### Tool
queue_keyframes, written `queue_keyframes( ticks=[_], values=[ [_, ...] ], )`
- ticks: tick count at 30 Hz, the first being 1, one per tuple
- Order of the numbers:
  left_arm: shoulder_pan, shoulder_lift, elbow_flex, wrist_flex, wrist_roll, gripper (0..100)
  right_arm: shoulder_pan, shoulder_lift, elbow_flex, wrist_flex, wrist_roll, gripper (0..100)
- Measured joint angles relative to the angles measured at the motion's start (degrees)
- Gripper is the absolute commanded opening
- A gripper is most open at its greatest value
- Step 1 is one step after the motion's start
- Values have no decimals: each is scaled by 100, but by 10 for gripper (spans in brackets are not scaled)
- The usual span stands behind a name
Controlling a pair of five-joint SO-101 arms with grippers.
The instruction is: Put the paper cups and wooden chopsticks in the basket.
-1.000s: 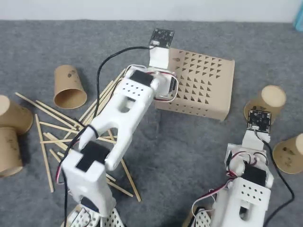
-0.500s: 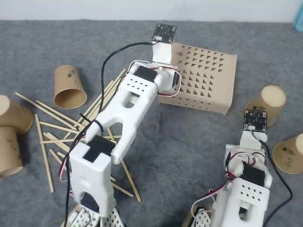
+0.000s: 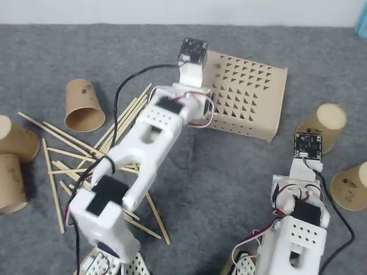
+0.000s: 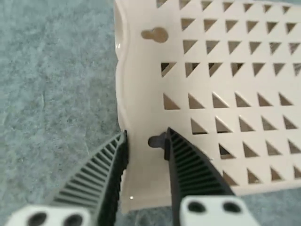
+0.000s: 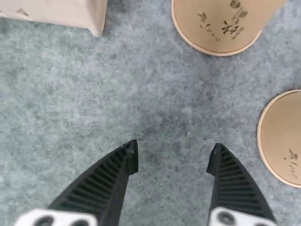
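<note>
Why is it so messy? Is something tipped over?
Yes. The basket is tipped over, its holey side facing up instead of standing open. The chopsticks lie scattered in a criss-cross pile, and some of the paper cups lie on their sides on the carpet.

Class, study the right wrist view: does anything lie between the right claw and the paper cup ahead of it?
Nothing visible does. Bare grey carpet lies between the open right claw and the paper cup. A second cup sits beside that path, not across it.
</note>
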Motion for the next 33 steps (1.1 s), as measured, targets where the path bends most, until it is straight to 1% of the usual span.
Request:
queue_keyframes(
  ticks=[3, 6, 7, 8, 16, 19, 24, 27, 29, 33],
  values=[
    [0, -352, 1248, -1679, 44, 122, 18, 0, 0, 0, 0, 237],
    [18, -457, 2426, -3666, 396, 107, 0, 0, 0, 0, 0, 237],
    [26, -457, 2664, -4141, 501, 103, 0, 0, 0, 0, 0, 237],
    [44, -448, 2778, -4448, 580, 100, 0, 0, 0, 0, 0, 237],
    [79, -325, 2971, -5037, 659, 100, 0, 0, 0, 0, 0, 237],
    [70, -492, 3147, -5125, 765, 101, 0, 0, 0, 0, 123, 237],
    [132, -1820, 4000, -5134, 1653, 104, 0, 0, 0, 0, 202, 237],
    [255, -2655, 4642, -5134, 1670, 105, -9, 0, 0, 0, 202, 237],
    [264, -3033, 5029, -5134, 1670, 105, -141, 0, 0, 0, 202, 237],
    [-44, -3385, 5556, -5134, 1512, 105, -149, 0, 0, 0, 211, 237]
  ],
)
